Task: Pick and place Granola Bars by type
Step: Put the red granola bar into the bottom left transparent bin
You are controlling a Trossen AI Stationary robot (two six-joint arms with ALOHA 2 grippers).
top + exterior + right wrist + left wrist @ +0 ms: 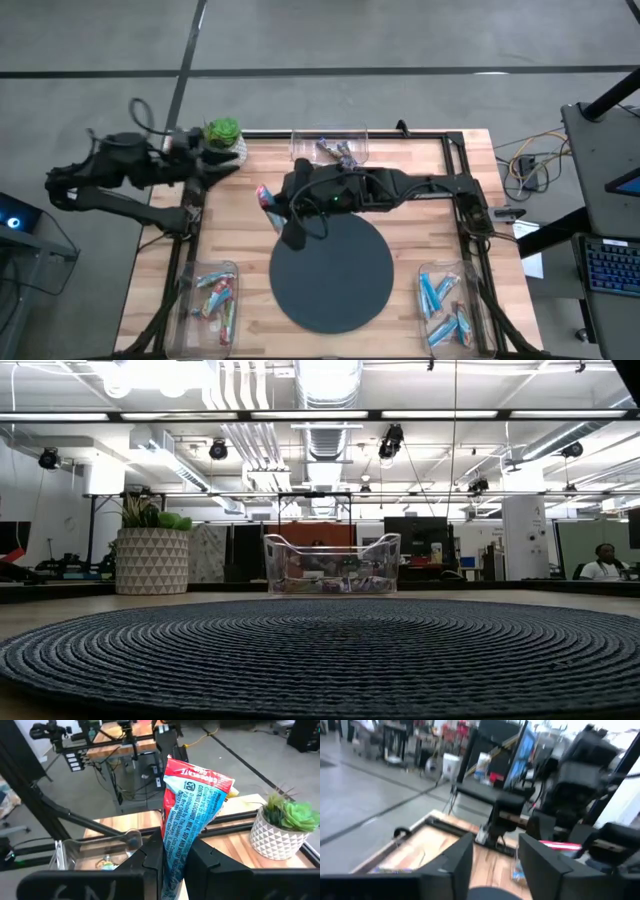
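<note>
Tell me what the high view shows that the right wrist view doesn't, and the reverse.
Only the high view: the dark round mat, the bin of blue bars at the table's right, the far bin and the left hand by the table's far-left corner. Only the right wrist view: printed text on the held bar. Both: the right hand shut on that bar, and the potted plant.

Wood table [400,170], woven matt mat [335,280].

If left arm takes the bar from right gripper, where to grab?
Grab the free red end of the red-and-blue bar, coming from the left. The right gripper clamps its other end and it lies closer to level, so only the red end is exposed. The left gripper is open near the plant.
</note>
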